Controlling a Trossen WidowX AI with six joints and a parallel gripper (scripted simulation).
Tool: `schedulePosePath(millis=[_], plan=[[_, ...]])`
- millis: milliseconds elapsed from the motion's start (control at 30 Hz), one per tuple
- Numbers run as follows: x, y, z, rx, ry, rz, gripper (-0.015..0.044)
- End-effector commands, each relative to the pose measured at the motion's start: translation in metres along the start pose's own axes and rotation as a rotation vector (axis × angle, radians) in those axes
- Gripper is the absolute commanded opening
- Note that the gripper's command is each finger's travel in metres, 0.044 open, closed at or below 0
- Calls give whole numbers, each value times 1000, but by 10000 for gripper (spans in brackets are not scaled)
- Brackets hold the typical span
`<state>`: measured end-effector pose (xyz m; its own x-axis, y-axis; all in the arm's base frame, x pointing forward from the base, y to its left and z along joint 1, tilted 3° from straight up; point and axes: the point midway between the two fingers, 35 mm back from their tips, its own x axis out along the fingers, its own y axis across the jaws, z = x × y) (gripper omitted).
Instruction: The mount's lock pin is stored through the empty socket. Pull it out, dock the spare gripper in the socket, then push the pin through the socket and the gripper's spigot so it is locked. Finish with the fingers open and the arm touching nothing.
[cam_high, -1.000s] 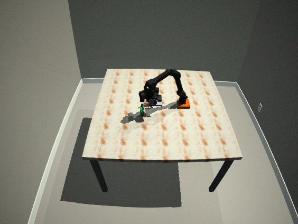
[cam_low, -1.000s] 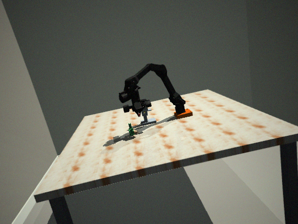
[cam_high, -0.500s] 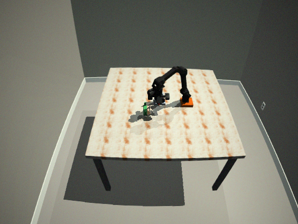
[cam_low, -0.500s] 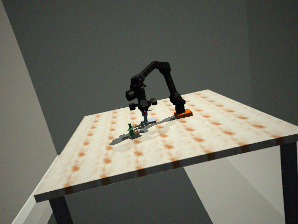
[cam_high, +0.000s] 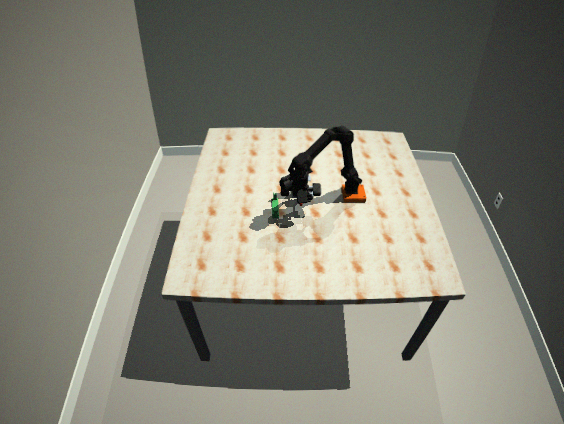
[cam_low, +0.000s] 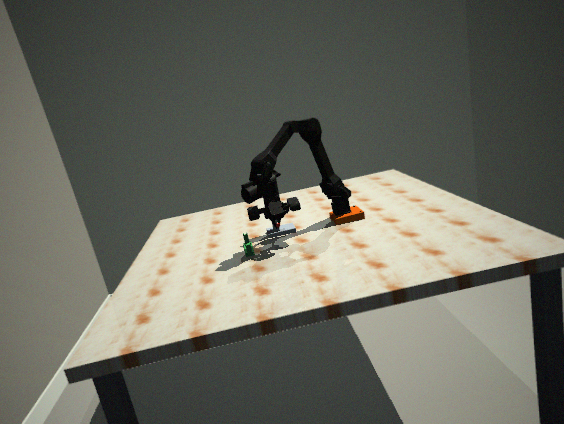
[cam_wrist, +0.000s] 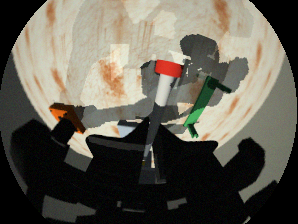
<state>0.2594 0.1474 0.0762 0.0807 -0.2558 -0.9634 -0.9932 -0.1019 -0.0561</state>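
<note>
My gripper (cam_high: 300, 201) (cam_low: 276, 227) (cam_wrist: 149, 119) is shut on a slim pin (cam_wrist: 162, 92) with a white shaft and red head. The red end stands out past the fingers in the wrist view and is a tiny spot in the top and exterior views. The gripper points down, close to the mount's pale blue-grey base (cam_low: 287, 229) (cam_wrist: 128, 129). The arm hides most of the mount, so its socket cannot be made out. A green piece (cam_high: 275, 206) (cam_low: 249, 248) (cam_wrist: 201, 102), apparently the spare gripper, stands apart on the table, with short prongs visible in the wrist view.
The arm's orange base block (cam_high: 354, 194) (cam_low: 347, 215) (cam_wrist: 67, 117) is on the table (cam_high: 320, 280) (cam_low: 165, 340), to the right of the mount in the top and exterior views. The arm arches over from it. Shadows of the arm fall around the green piece.
</note>
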Motion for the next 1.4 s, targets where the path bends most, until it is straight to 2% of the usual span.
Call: schedulePosePath(millis=[0, 1367], plan=[[10, 3, 2, 0, -3, 1, 0], [13, 3, -21, 1, -5, -3, 0]])
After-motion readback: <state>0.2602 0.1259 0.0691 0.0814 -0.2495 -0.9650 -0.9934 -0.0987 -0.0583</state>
